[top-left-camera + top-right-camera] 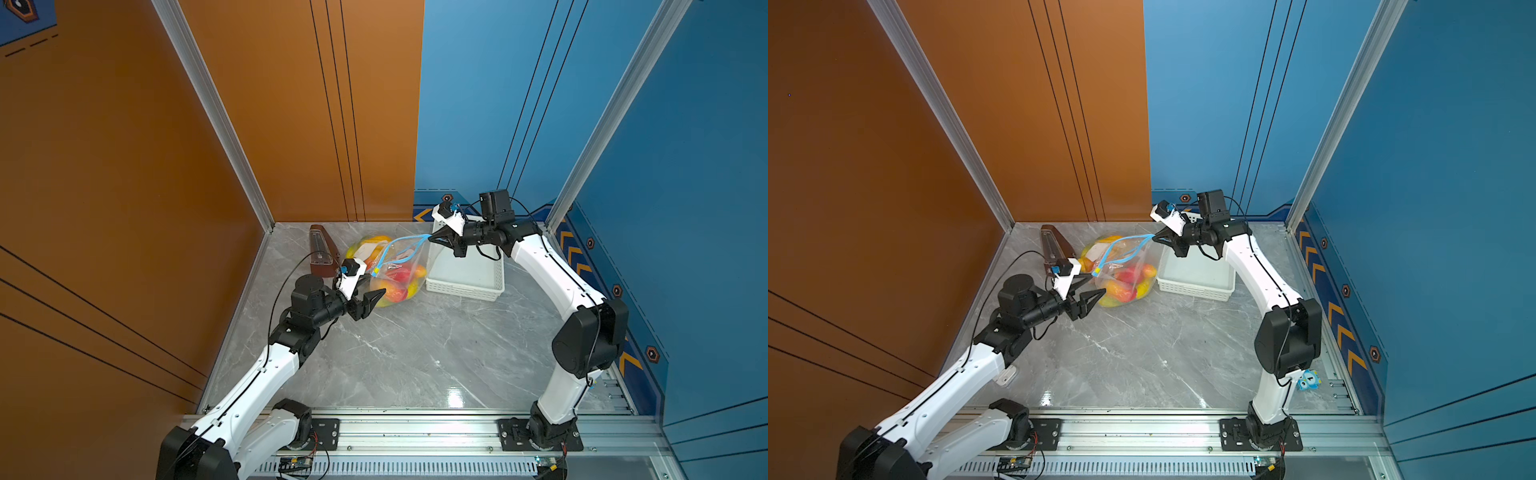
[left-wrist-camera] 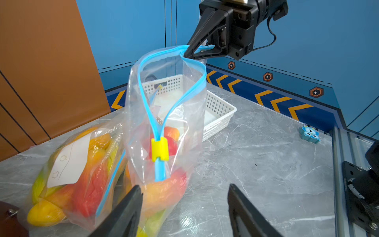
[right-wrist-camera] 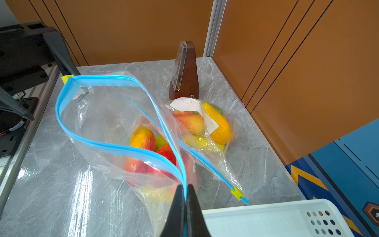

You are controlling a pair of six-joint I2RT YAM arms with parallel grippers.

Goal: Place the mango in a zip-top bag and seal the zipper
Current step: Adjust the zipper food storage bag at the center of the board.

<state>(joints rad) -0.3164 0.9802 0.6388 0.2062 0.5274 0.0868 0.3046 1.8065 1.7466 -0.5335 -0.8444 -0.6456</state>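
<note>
A clear zip-top bag [image 1: 400, 266] with a blue zipper strip stands on the marble table. Red-and-yellow mangoes [image 3: 143, 141] lie inside it. Its mouth gapes open. My right gripper [image 3: 185, 186] is shut on one end of the zipper strip and holds it up, as also shown in a top view [image 1: 430, 239]. The yellow slider [image 2: 160, 148] sits at the strip's other end. My left gripper [image 2: 184, 186] is open just below that slider, one finger beside the bag's bulging side, nothing between its fingers.
A second bag of mangoes [image 1: 368, 247] with a white label lies behind the first. A brown wooden metronome [image 1: 322, 251] stands in the back left corner. A white perforated basket [image 1: 469, 286] sits under my right arm. A small blue toy [image 1: 1308, 380] lies by the right rail.
</note>
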